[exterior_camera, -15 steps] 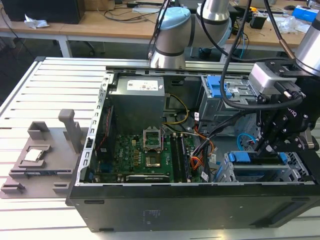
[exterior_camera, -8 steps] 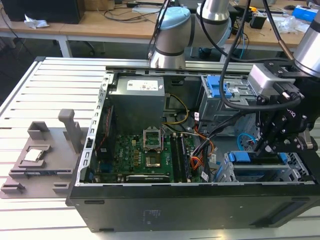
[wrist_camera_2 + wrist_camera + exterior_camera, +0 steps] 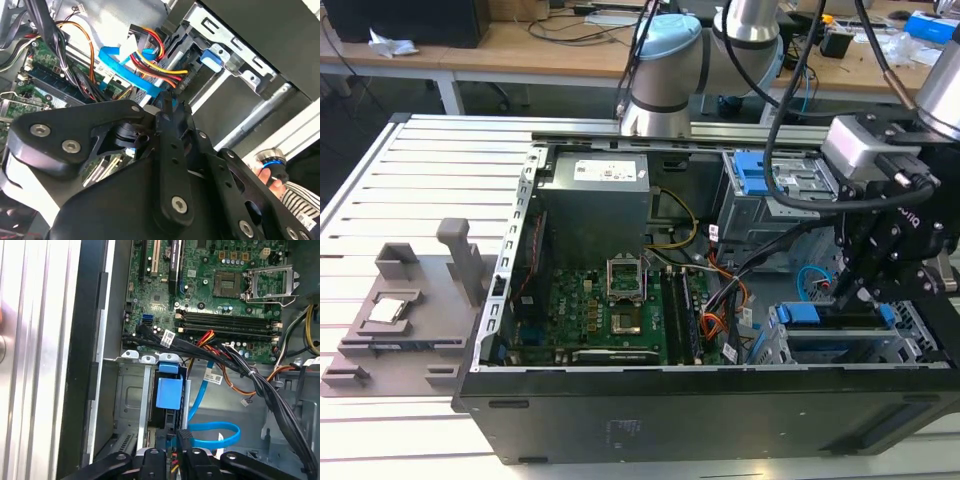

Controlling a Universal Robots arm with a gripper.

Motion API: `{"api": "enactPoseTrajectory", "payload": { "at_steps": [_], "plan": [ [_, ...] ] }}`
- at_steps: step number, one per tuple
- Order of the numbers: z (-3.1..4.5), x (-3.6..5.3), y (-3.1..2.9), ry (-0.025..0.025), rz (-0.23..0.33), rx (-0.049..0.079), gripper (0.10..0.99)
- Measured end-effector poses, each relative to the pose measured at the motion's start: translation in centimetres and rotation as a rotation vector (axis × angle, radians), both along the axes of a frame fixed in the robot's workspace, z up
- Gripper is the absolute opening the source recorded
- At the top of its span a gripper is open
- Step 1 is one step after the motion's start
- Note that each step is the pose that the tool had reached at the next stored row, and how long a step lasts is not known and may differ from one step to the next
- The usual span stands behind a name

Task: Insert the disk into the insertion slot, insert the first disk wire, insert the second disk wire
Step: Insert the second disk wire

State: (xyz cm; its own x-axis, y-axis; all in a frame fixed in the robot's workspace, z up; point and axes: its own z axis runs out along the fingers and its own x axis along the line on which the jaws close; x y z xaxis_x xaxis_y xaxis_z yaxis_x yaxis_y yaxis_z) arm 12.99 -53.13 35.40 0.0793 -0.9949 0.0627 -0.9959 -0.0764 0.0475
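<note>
The disk (image 3: pixel 835 328), in its blue carrier (image 3: pixel 169 390), lies inside the insertion slot (image 3: pixel 129 395), the low grey cage at the case's corner on the exterior view's right. My gripper (image 3: pixel 848 292) hangs just over the disk's connector end. Its fingers (image 3: pixel 167 130) are closed on the end of the second disk wire (image 3: pixel 220 437), a blue flat cable curling in a loop beside the cage. The first disk wire (image 3: pixel 160 67), red and orange strands, runs to a black connector (image 3: pixel 181 82) at the cage next to my fingertips. Whether that connector is seated I cannot tell.
A thick black cable bundle (image 3: pixel 270 390) crosses beside the cage. The green motherboard (image 3: pixel 600 310) and power supply (image 3: pixel 595 195) fill the case's middle. A taller cage with a blue latch (image 3: pixel 760 180) stands behind. A person's hand (image 3: pixel 270 170) is near the case. A grey fixture (image 3: pixel 400 310) sits on the table.
</note>
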Motion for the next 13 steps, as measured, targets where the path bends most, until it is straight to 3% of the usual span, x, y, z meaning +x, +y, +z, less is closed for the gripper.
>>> {"api": "enactPoseTrajectory", "payload": {
  "at_steps": [2, 5, 8, 13],
  "plan": [
    [0.82, -0.01, 0.09, -0.0006, 0.0, 0.0, 0.22],
    [1.62, -0.01, 0.16, -0.0009, 0.0, 0.0, 0.106],
    [2.68, -0.01, 0.19, -0.0011, 0.0, -0.001, 0.106],
    [2.97, -0.01, 0.19, -0.0011, 0.0, -0.001, 0.106]
  ]
}}
